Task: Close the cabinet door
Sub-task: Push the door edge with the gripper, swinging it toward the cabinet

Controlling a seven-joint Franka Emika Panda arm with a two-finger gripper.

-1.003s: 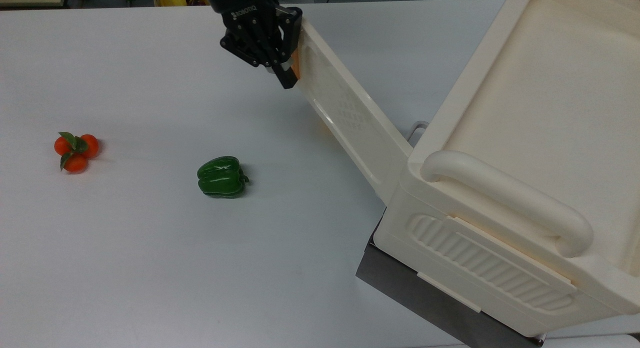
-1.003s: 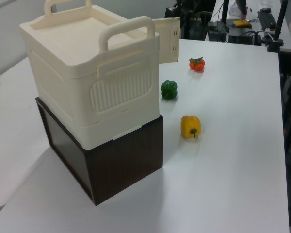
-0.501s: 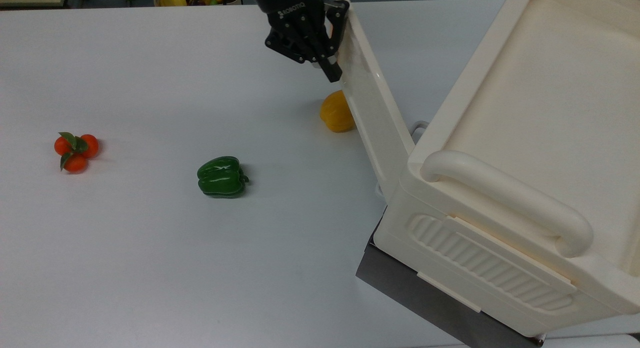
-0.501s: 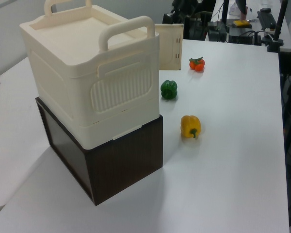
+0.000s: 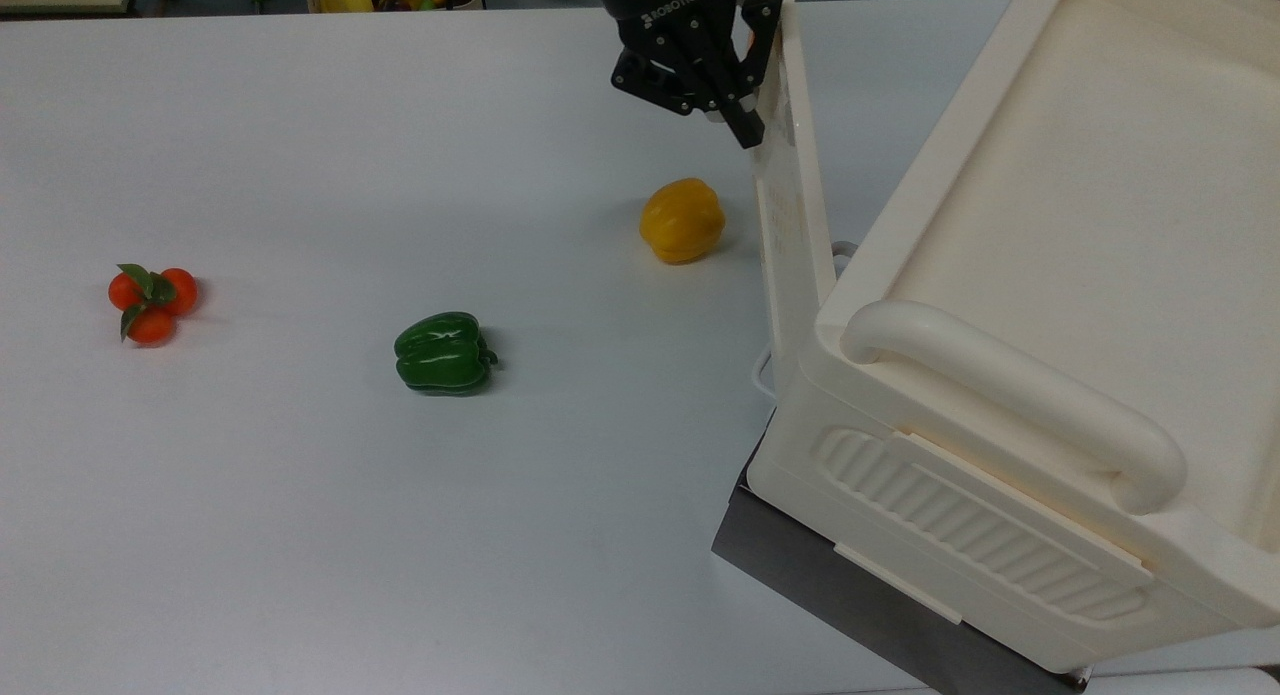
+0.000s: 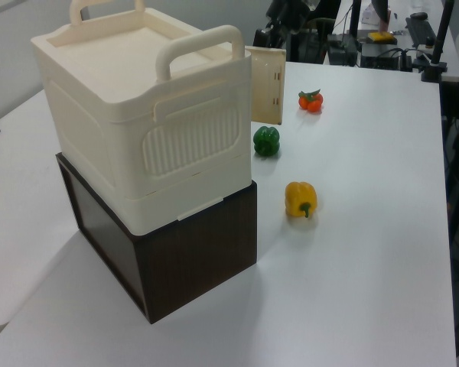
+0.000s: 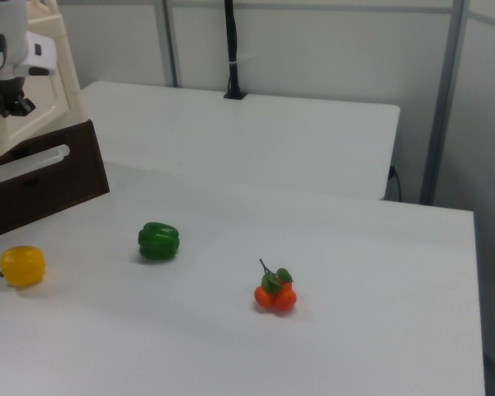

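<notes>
The cabinet (image 5: 1050,225) is a large cream box on a dark base at the top view's right. Its cabinet door (image 5: 790,205) stands partly open, swung out from the front corner and seen almost edge-on. My black gripper (image 5: 748,125) is at the door's free far end, shut on nothing. In the left view the cabinet door (image 6: 266,84) juts out beside the cabinet (image 6: 138,115). In the right view my gripper (image 7: 12,106) hangs at the far left, against the cream unit.
A yellow pepper (image 5: 682,220) lies just left of the door in the top view. A green pepper (image 5: 443,352) sits mid-table and a tomato cluster (image 5: 152,300) at the far left. The cabinet rests on a dark brown box (image 6: 191,252).
My gripper has moved to the top view's right with the door's free end. The door has swung towards the cabinet, uncovering the yellow pepper.
</notes>
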